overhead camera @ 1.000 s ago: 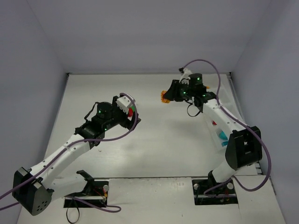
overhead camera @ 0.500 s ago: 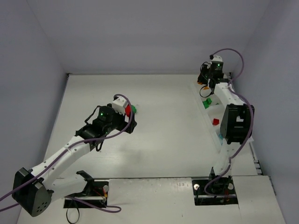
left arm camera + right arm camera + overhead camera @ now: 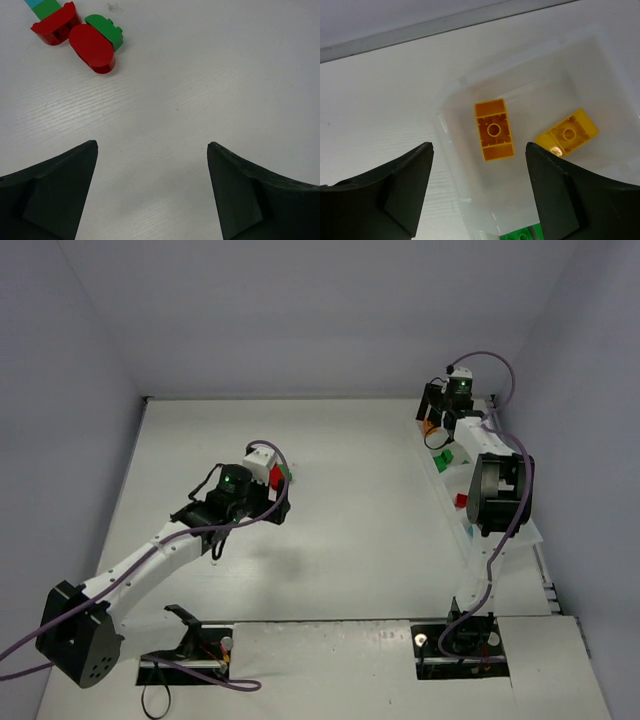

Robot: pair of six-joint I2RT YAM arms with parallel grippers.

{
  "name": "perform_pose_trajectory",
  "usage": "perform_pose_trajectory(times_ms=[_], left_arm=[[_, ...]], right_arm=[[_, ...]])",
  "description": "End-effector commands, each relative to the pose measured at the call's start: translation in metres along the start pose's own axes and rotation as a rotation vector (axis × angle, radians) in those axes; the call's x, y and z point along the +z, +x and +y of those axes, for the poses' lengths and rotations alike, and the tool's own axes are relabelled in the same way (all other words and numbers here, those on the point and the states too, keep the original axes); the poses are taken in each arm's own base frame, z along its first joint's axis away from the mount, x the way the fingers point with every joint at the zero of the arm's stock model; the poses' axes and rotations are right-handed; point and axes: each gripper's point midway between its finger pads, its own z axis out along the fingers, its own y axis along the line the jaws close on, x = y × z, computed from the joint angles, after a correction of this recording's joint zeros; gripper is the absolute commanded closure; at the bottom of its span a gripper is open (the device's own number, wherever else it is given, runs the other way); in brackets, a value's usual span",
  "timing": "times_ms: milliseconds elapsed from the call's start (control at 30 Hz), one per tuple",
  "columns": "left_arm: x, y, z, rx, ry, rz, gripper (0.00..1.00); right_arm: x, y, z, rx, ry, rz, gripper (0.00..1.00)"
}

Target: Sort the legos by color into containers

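A white tabletop (image 3: 350,540) with a faint wood-like grain is filling the scene, and plain pale grey-lilac walls (image 3: 300,320) are closing it on the left, far and right sides. The containers (image 3: 452,107), one long translucent tray, are lying along the right edge of the tabletop and reaching up to the far right corner. The right end effector (image 3: 477,147) is hovering over that far corner compartment with its fingers spread apart and nothing between them. Below it an orange brick (image 3: 493,129) and a yellow brick (image 3: 567,133) are lying on the floor of this compartment, apart from each other. A green brick (image 3: 520,235) is showing in the next compartment, and a red piece (image 3: 460,501) is lying further along the tray toward the near edge. The left end effector (image 3: 151,146) is hanging over bare tabletop left of the middle, its fingers also wide apart and holding nothing. Just beyond it, a small group of loose legos (image 3: 92,47) is resting on the surface: two red ones, a green one touching them, and a teal-blue one at the border of the left wrist view.
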Motion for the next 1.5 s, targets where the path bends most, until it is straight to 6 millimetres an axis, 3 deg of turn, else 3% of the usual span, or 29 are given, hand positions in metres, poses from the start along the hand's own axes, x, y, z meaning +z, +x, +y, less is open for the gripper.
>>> perform_pose_trajectory(times_ms=[0, 67, 100, 167, 233, 267, 300, 367, 400, 433, 500, 567, 600, 700, 733, 867, 933, 1100, 1233, 1267, 1300, 1467], left_arm=[[0.002, -0.041, 0.003, -0.035, -0.016, -0.095, 0.16], [0.007, -0.049, 0.008, -0.063, -0.032, -0.098, 0.16], [0.012, -0.049, 0.011, -0.078, -0.04, -0.088, 0.16], [0.016, -0.055, 0.015, -0.113, -0.048, -0.093, 0.16], [0.023, -0.067, 0.023, -0.164, -0.067, -0.103, 0.17], [0.026, -0.071, 0.024, -0.174, -0.065, -0.106, 0.17], [0.031, -0.079, 0.027, -0.188, -0.077, -0.109, 0.17], [0.038, -0.085, 0.034, -0.21, -0.115, -0.108, 0.17], [0.048, -0.076, 0.039, -0.221, -0.145, -0.062, 0.17], [0.05, -0.087, 0.04, -0.24, -0.153, -0.071, 0.17], [0.065, -0.074, 0.055, -0.261, -0.226, -0.01, 0.17], [0.072, -0.08, 0.061, -0.276, -0.243, 0.002, 0.17], [0.082, -0.071, 0.061, -0.284, -0.235, 0.039, 0.17], [0.094, -0.072, 0.062, -0.303, -0.231, 0.075, 0.18], [0.097, -0.072, 0.056, -0.297, -0.192, 0.086, 0.18], [0.098, -0.063, 0.059, -0.212, -0.16, 0.122, 0.19], [0.096, -0.059, 0.057, -0.084, -0.079, 0.138, 0.22], [0.09, -0.047, 0.067, 0.164, 0.004, 0.189, 0.23], [0.106, -0.031, 0.07, 0.217, 0.083, 0.255, 0.23], [0.109, -0.037, 0.069, 0.23, 0.092, 0.249, 0.23], [0.113, -0.029, 0.069, 0.23, 0.111, 0.282, 0.23], [0.13, -0.023, 0.062, 0.262, 0.19, 0.313, 0.23]], right_arm=[[-0.049, -0.095, 0.016, -0.024, -0.055, -0.238, 0.29], [-0.062, -0.097, 0.026, -0.035, -0.111, -0.241, 0.29], [-0.079, -0.107, 0.032, -0.035, -0.133, -0.268, 0.29], [-0.093, -0.098, 0.047, -0.044, -0.191, -0.253, 0.29], [-0.12, -0.104, 0.057, -0.045, -0.221, -0.285, 0.29], [-0.124, -0.087, 0.067, -0.051, -0.242, -0.254, 0.29], [-0.143, -0.092, 0.074, -0.052, -0.261, -0.28, 0.29], [-0.156, -0.084, 0.081, -0.049, -0.28, -0.28, 0.3], [-0.168, -0.072, 0.088, -0.041, -0.302, -0.269, 0.3], [-0.174, -0.067, 0.091, -0.032, -0.316, -0.267, 0.29], [-0.19, -0.05, 0.099, -0.01, -0.359, -0.246, 0.29], [-0.199, -0.037, 0.105, -0.004, -0.382, -0.23, 0.29], [-0.205, -0.026, 0.106, -0.003, -0.393, -0.217, 0.29], [-0.221, -0.011, 0.113, -0.002, -0.422, -0.205, 0.29], [-0.221, 0.004, 0.113, 0.004, -0.432, -0.17, 0.29], [-0.24, 0.022, 0.114, 0.001, -0.473, -0.15, 0.29], [-0.244, 0.033, 0.114, -0.012, -0.488, -0.131, 0.3], [-0.258, 0.042, 0.112, -0.041, -0.506, -0.126, 0.29], [-0.264, 0.048, 0.11, -0.045, -0.511, -0.119, 0.29], [-0.265, 0.049, 0.111, -0.044, -0.514, -0.116, 0.29], [-0.268, 0.047, 0.111, -0.044, -0.518, -0.121, 0.29], [-0.274, 0.047, 0.108, -0.047, -0.509, -0.128, 0.29]])
